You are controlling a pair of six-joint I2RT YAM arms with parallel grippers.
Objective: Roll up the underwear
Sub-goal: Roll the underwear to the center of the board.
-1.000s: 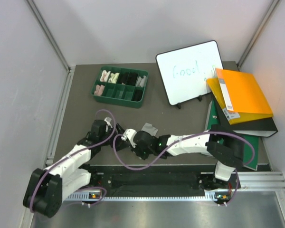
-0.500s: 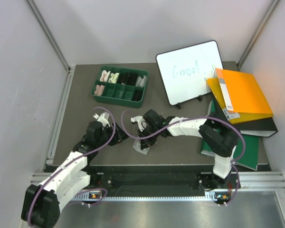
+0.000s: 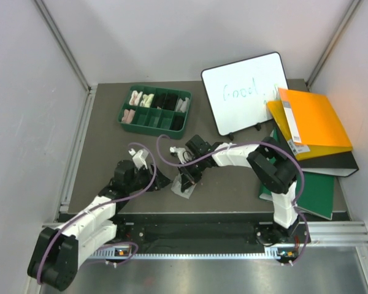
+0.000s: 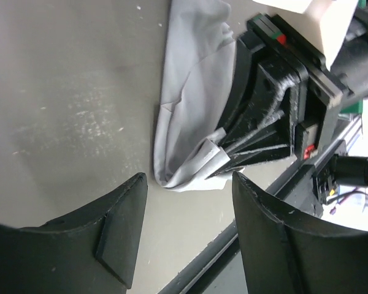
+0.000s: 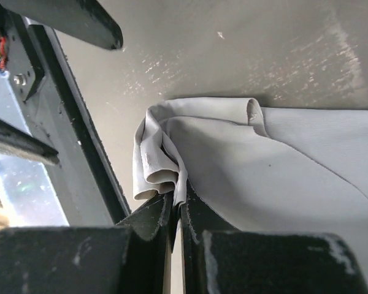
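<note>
The light grey underwear (image 3: 184,188) lies bunched on the dark table near its front edge. My right gripper (image 3: 189,178) is shut on a folded edge of it. In the right wrist view the closed fingertips (image 5: 177,202) pinch that fold and the rest of the underwear (image 5: 270,165) spreads to the right. My left gripper (image 3: 156,180) sits just left of the cloth, open and empty. In the left wrist view the underwear (image 4: 190,110) lies just beyond my left gripper (image 4: 189,191), with the right gripper's fingers (image 4: 257,138) clamped on it.
A green compartment tray (image 3: 178,127) with small cloth rolls stands at the back left. A whiteboard (image 3: 245,92) leans at the back. Orange (image 3: 313,122), black and green (image 3: 310,196) binders are stacked at the right. The table's metal front rail (image 4: 233,245) runs close by.
The right arm swung back from the front edge, still holding the grey underwear, which now lies on its near side. The left gripper moved right, closer to the cloth.
</note>
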